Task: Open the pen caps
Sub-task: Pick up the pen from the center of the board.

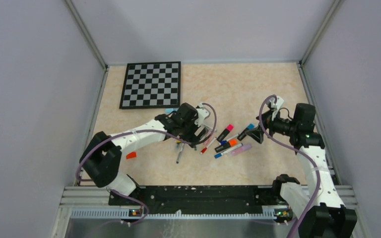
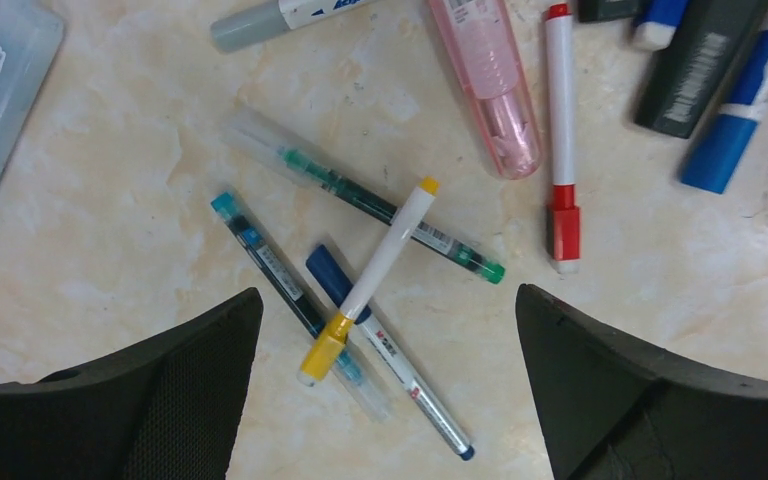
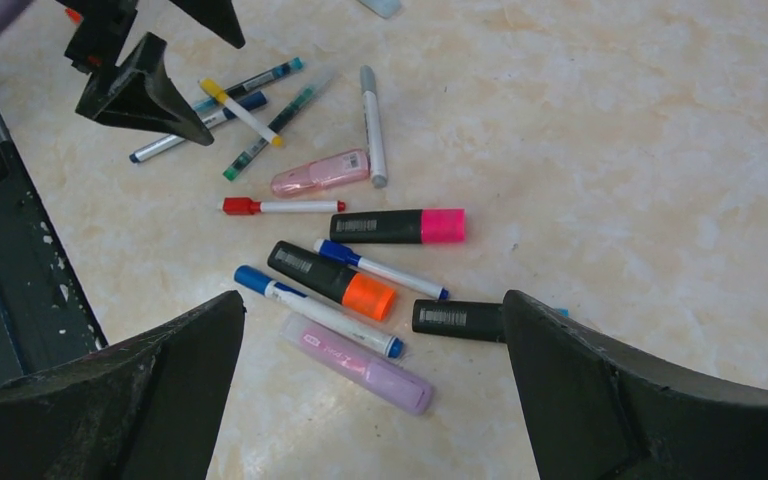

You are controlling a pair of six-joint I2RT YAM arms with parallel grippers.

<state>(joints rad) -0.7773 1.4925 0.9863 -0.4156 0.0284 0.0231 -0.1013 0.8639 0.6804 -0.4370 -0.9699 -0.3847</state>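
1. The left gripper [image 2: 388,298] hangs low over the table [image 2: 110,220], jaws spread wide and holding nothing.
2. Right below the gap lies the yellow pen [image 2: 385,262]. Its long axis runs on a slant across the line between the fingers, neither along it nor square to it. The yellow cap [image 2: 323,347] is at the near end, closer to the left finger.
3. That pen is a thin white barrel with its cap seated. It rests crosswise on a blue pen [image 2: 400,365] and touches a green pen [image 2: 360,195], so a pinch could catch the neighbours.
4. Further off lie a red pen [image 2: 560,120] and a pink highlighter [image 2: 490,80], both capped.
5. The right gripper [image 3: 372,300], jaws also spread and empty, hovers over the thick markers, the orange marker [image 3: 320,275] to the left of its gap. For the yellow pen the left arm is the nearer, by my reading.
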